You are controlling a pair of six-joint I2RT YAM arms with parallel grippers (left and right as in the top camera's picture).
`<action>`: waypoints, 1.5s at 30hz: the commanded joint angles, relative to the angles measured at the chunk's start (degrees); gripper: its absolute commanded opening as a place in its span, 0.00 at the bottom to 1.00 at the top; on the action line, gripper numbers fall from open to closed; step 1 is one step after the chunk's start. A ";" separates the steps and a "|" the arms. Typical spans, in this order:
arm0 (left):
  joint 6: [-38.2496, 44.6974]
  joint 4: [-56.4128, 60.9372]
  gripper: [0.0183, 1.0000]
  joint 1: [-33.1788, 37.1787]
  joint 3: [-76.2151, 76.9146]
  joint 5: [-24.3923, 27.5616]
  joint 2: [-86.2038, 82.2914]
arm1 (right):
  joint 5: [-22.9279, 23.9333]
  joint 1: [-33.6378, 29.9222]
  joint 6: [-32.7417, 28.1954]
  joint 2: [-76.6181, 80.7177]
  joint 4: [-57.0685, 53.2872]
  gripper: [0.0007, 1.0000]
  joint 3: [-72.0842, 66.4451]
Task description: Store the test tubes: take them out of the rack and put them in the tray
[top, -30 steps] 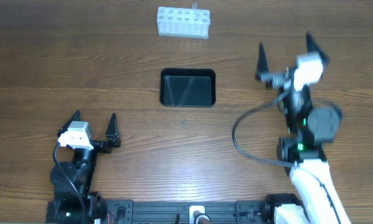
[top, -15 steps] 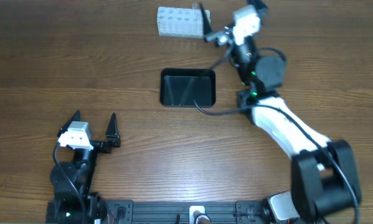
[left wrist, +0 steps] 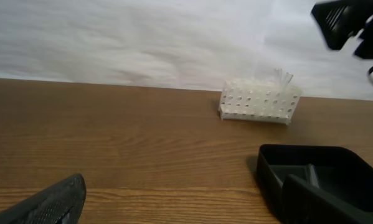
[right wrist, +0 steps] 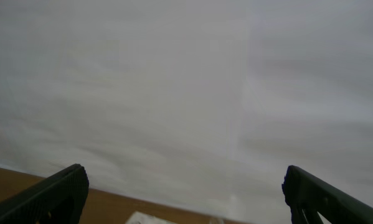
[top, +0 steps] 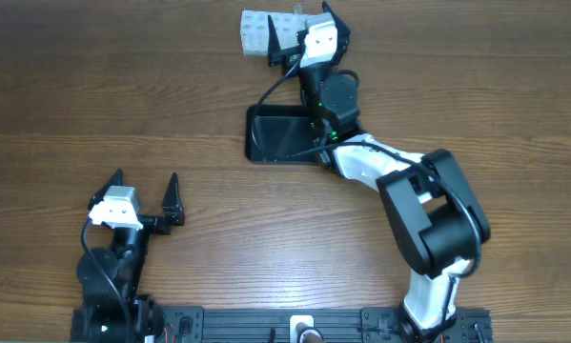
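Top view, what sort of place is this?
Likely a robot test bench, not a working lab: a wood-grain table, a plain white wall behind it, and a test tube rack and a black tray laid out.

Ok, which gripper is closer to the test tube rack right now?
Right. The right gripper hangs open just by the rack; the left gripper sits far back from it, past the tray.

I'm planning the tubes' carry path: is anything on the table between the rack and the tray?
Nothing visible does. Between the rack and the tray the table is bare wood. The right gripper, open, is lifted near the rack, and in the top view its arm overlaps the tray's right edge.
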 commanded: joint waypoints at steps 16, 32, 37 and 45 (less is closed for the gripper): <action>0.63 -0.09 1.00 0.28 -0.24 0.35 -0.35 | 19.32 1.81 0.46 17.90 -6.08 0.99 18.03; 0.63 -0.09 1.00 0.28 -0.24 0.33 -0.35 | 20.15 1.73 7.52 22.91 -16.94 0.99 26.23; 0.63 -0.09 1.00 0.28 -0.24 0.35 -0.35 | 20.13 1.68 9.20 23.34 -17.53 0.97 26.91; 0.63 -0.09 1.00 0.28 -0.24 0.33 -0.35 | 20.13 1.55 10.49 24.46 -21.35 0.96 29.68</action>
